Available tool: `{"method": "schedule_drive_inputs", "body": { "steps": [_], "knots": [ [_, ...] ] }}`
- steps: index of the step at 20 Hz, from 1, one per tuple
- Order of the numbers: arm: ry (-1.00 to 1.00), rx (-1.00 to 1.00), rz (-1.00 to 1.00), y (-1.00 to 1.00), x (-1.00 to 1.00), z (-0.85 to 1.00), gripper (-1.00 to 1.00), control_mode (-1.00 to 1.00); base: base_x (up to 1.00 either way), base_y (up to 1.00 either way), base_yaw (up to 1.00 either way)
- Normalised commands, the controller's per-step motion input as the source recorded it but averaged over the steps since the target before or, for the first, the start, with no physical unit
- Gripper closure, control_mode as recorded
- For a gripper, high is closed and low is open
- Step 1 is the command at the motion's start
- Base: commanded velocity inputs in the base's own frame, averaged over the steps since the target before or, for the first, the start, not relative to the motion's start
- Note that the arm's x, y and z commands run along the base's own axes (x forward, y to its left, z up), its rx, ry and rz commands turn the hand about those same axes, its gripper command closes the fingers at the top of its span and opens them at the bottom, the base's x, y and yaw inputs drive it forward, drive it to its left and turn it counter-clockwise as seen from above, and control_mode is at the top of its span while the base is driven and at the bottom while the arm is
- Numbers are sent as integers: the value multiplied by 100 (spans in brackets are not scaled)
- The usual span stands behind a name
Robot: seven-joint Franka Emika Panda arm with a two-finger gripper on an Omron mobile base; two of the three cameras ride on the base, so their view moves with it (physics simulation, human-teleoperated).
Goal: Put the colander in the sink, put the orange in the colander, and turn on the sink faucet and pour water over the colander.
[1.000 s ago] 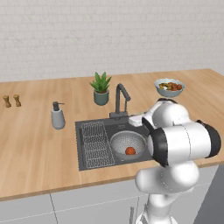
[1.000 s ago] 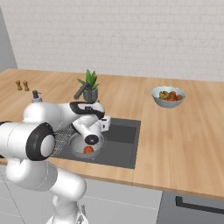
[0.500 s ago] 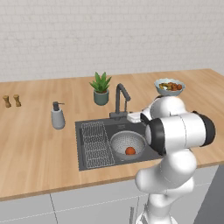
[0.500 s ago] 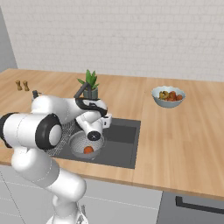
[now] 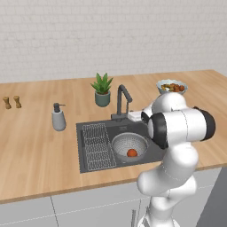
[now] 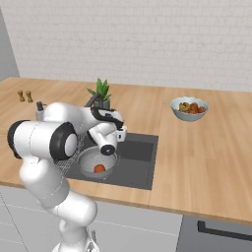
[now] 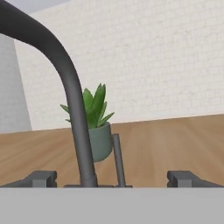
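The grey colander (image 5: 129, 145) sits in the dark sink (image 5: 111, 165), right of the wire rack (image 5: 96, 145). The orange (image 5: 131, 153) lies inside the colander (image 6: 97, 164), where the orange (image 6: 99, 168) shows as a small reddish ball. The dark faucet (image 5: 122, 100) rises behind the basin. My gripper (image 7: 113, 179) is open at the foot of the faucet (image 7: 73, 109). Its fingertips (image 7: 42, 178) stand wide apart, either side of the faucet's stem and thin lever (image 7: 117, 158). Nothing is held. In the left base view the gripper (image 5: 134, 116) sits just right of the faucet base.
A potted plant (image 5: 102, 90) stands behind the faucet. A grey soap pump (image 5: 58, 118) is left of the sink. A bowl of mixed fruit (image 5: 171, 86) is at the back right, and two small shakers (image 5: 11, 102) at the far left.
My arm has swung and the hand has shifted a little left toward the faucet base. The jaws stayed open; colander and orange have not moved.
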Motion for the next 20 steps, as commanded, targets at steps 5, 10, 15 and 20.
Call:
{"method": "schedule_drive_inputs", "body": {
  "steps": [5, 10, 15, 20],
  "knots": [
    [0, 6, 0, -7, 9, -4, -100, -100, 0, 0, 0],
    [0, 6, 0, -21, 2, -5, -100, -100, 0, 0, 0],
    [0, 3, 0, -23, 2, -9, -100, -100, 0, 0, 0],
    [0, 0, 0, -2, 2, -13, -100, -100, 0, 0, 0]
  ]
}}
